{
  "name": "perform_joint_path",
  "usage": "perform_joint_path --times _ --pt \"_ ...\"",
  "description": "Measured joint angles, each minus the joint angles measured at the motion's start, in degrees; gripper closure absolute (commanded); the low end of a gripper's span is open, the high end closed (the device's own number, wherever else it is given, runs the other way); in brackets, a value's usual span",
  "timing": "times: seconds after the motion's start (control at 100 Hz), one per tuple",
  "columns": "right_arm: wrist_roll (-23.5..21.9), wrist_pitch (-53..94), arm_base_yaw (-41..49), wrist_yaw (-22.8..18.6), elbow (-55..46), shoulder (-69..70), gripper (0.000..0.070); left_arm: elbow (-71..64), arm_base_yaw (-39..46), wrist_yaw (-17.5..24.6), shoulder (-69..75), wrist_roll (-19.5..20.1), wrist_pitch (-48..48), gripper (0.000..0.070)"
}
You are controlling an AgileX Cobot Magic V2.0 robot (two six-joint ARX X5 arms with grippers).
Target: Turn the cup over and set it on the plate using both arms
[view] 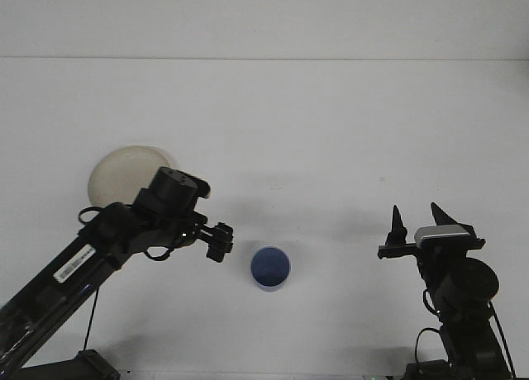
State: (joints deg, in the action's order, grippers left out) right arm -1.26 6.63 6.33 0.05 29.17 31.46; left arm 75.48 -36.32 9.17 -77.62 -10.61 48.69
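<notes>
Front view: blue cup [270,268] near the front middle of the white bench [331,132], looking mouth-up; cream plate [124,175] back left, partly hidden by the left arm. Left gripper [218,241] just beside the cup, jaws' opening impossible to tell; right gripper [415,220] well apart, jaws spread and empty. Best approached from above, jaws straddling the cup wall, without nudging it.

blue cup [270,268] upright, cream plate [124,175] far-left
</notes>
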Motion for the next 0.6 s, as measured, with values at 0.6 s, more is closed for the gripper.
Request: perform_joint_path --times 0.6 --pt "0.00 -0.02 0.00 0.00 0.00 0.00 0.0216 3.98 -11.13 -3.41 -17.73 -0.81 -2.73 0.0195"
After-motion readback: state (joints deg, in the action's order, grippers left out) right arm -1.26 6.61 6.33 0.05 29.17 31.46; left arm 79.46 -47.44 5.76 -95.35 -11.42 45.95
